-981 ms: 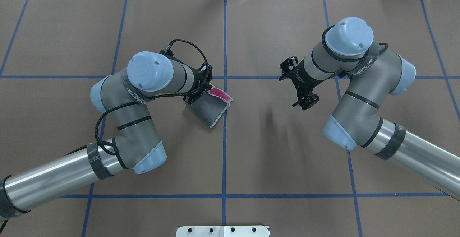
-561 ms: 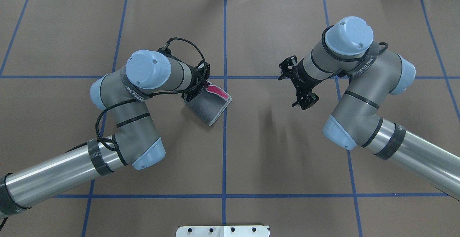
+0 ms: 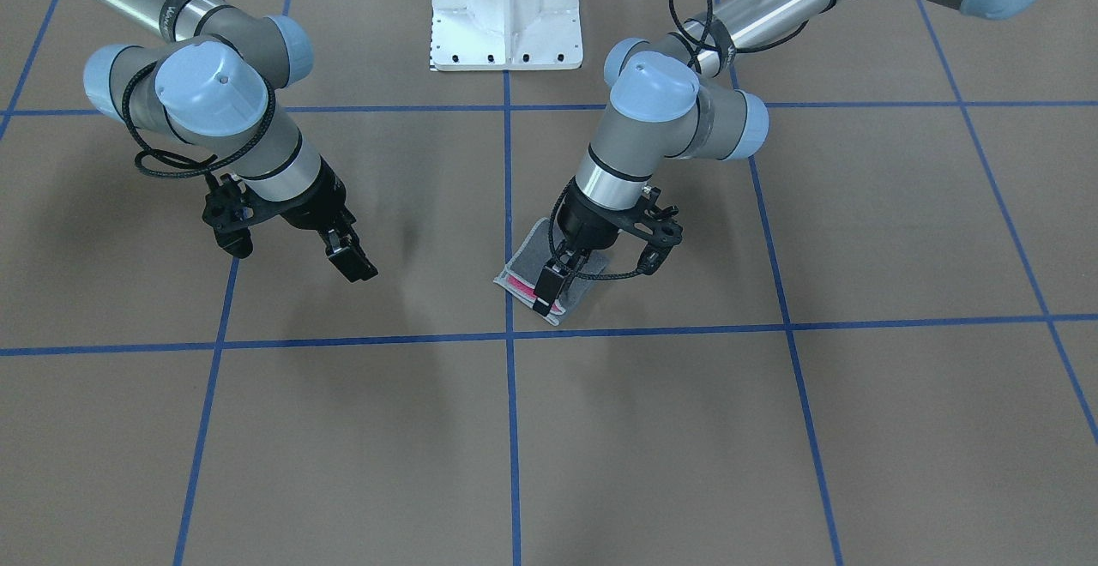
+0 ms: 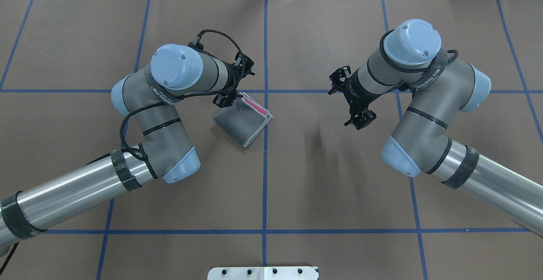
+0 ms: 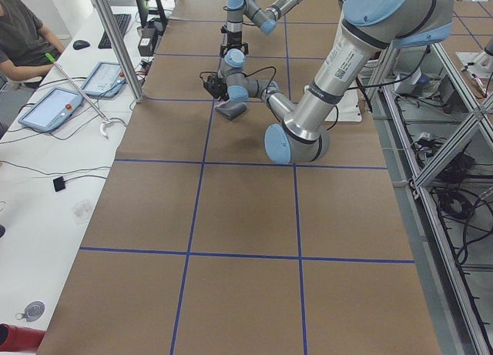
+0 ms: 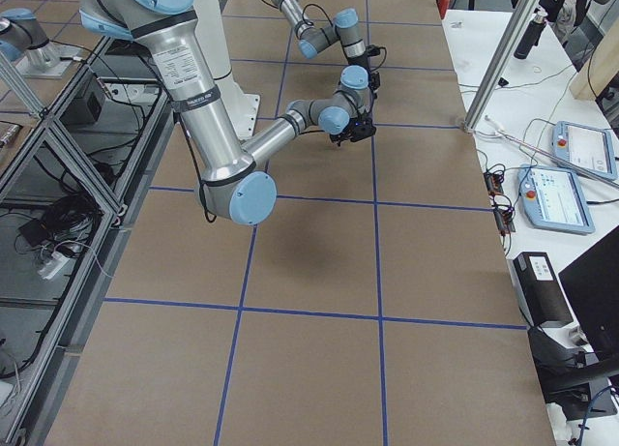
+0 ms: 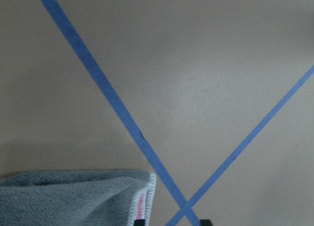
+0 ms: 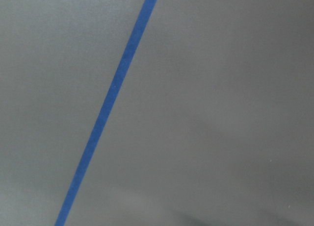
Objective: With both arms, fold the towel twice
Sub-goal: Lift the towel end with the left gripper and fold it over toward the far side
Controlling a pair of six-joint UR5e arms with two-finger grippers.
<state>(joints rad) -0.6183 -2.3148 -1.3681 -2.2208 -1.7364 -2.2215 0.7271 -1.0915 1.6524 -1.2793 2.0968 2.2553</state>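
The towel (image 4: 242,121) lies folded on the brown table just left of the centre tape line, dark grey face up, with a thin pink strip (image 4: 262,109) showing at its far right edge. My left gripper (image 4: 232,94) hovers at the towel's far corner, open, with nothing between its fingers. In the left wrist view, the towel (image 7: 73,199) fills the lower left and both fingertips (image 7: 140,221) peek in at the bottom edge. From the front, the left gripper (image 3: 558,287) stands over the towel (image 3: 532,255). My right gripper (image 4: 350,100) hangs open and empty above bare table, well right of the towel.
Blue tape lines (image 4: 265,178) divide the brown table into squares. The white pedestal base (image 3: 506,9) stands at the robot's edge. Beyond the far side, a white desk holds tablets (image 5: 50,108), and a person (image 5: 23,31) sits there. Metal frame posts (image 6: 503,59) rise at the table's side.
The left gripper has let go of the towel's lifted corner and drawn back toward the far side. The top layer has dropped flat, hiding more of the pink. The right arm barely moved.
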